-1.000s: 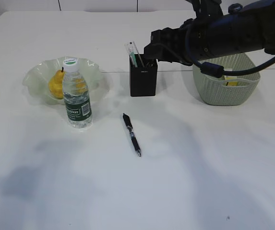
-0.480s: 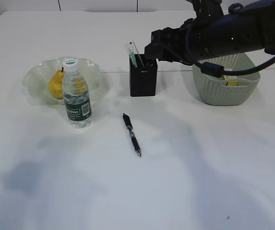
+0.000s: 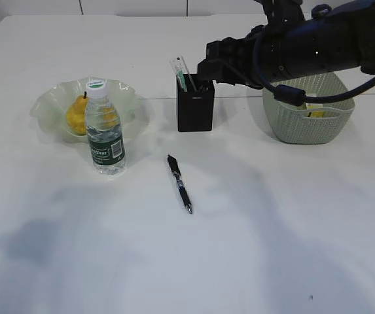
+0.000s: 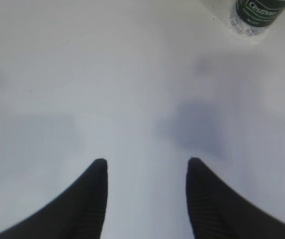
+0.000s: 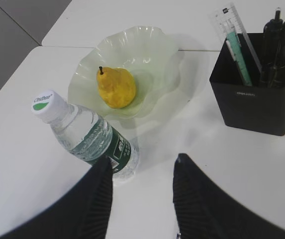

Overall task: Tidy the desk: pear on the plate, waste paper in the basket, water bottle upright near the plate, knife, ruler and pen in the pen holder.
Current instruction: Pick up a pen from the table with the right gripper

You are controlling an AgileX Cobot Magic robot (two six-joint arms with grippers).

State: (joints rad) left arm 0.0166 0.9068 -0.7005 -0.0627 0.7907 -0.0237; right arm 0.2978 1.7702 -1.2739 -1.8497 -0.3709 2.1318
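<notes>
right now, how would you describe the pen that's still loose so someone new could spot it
Start at the black pen holder near the back middle of the white table. Come toward the front edge from it and you reach a dark pen lying flat on bare table, right of the upright water bottle. Unlike the ruler and pens standing in the holder, it lies alone.

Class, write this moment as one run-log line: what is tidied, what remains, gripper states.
done: pear on plate, bottle upright | remaining: pen on table | left gripper open, empty | right gripper open, empty
</notes>
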